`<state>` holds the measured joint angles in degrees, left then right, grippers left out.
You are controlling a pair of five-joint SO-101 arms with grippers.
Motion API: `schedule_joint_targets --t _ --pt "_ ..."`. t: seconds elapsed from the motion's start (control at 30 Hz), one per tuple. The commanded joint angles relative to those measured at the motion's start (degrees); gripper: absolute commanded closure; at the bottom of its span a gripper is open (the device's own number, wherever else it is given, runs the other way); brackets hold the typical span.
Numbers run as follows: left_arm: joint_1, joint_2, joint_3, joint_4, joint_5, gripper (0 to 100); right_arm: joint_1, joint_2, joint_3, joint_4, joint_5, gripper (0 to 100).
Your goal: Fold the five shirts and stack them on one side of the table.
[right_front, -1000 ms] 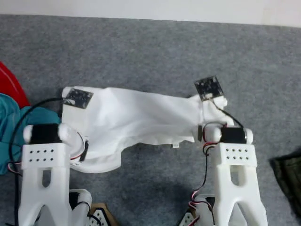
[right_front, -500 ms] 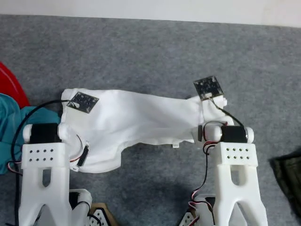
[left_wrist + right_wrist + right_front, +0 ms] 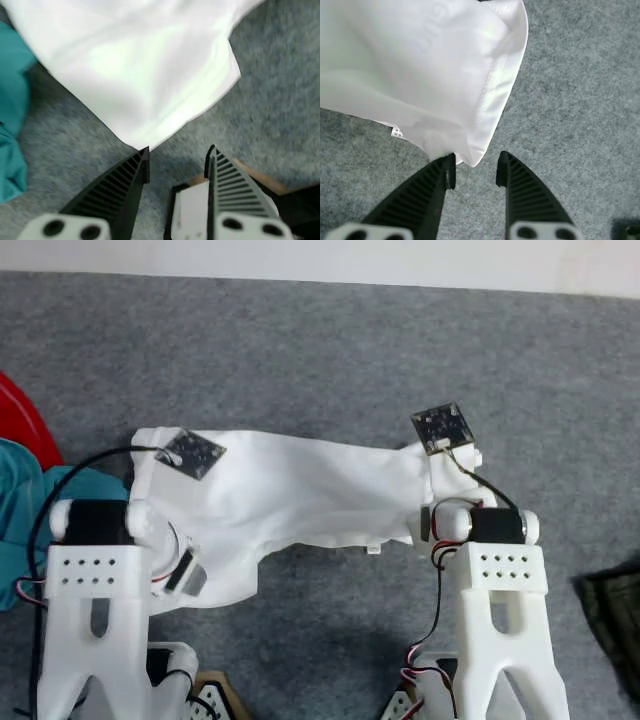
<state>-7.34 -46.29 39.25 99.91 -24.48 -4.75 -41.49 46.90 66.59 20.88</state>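
The white shirt [image 3: 300, 495] lies on the grey table [image 3: 320, 350] as 1 long band. Its long axis runs side to side, from one arm's end to the other's, so each arm has 1 short end of it.

The left gripper [image 3: 178, 149] hangs over the shirt's left end, jaws spread w/ nothing btw. them. A pointed corner of the hem sits right at 1 fingertip, and the cloth runs away from the jaws beyond it.

The right gripper [image 3: 476, 156] is at the shirt's right end, jaws also spread & empty. Here the hem corner falls just inside the gap, by 1 finger; contact can't be judged.

The right gripper probably needs less travel to pinch. The left one likely has to shift sideways onto its corner first.

The shirt is thin and soft, w/ rumpled layers doubled over. It has stitched hems and a small tag on the edge nearest the arms. It isn't a neat rectangle yet.

A teal shirt [image 3: 30, 510] bunches just off the white shirt's left end. A dark shirt [image 3: 612, 615] lies well off its right end.
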Motion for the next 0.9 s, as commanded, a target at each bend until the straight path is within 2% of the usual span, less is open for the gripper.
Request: schedule_joint_targets --t 0.0,0.17,0.27,0.4,0.5,0.6,0.8,0.87 --pt "1.01 0.04 -7.34 0.79 -0.26 80 -0.22 -2.24 -0.84 0.66 0.18 84.9" --pt "-1.19 0.57 -7.43 0.26 -0.09 89 -1.10 -2.33 -6.81 4.62 -3.96 84.9" --pt "-2.95 0.40 -2.15 -4.84 -0.18 95 -8.84 -2.33 -12.53 10.42 -4.66 84.9" --pt "-6.37 0.48 2.42 -14.24 0.09 95 -23.08 -2.33 -17.71 17.45 -4.66 84.9" --pt "-8.31 0.57 4.00 -17.93 3.52 95 -25.89 -1.89 -16.40 17.19 -4.66 84.9" --pt "-8.84 0.57 8.22 -21.19 6.68 95 -22.37 -1.80 -8.48 10.07 -4.66 85.0" --pt "-6.37 0.57 17.80 -30.77 7.56 95 -4.79 -1.71 4.53 -12.97 -4.66 85.0" --pt "-5.32 0.57 19.56 -34.20 11.08 95 -0.92 -1.63 4.97 -18.15 -4.48 85.0"
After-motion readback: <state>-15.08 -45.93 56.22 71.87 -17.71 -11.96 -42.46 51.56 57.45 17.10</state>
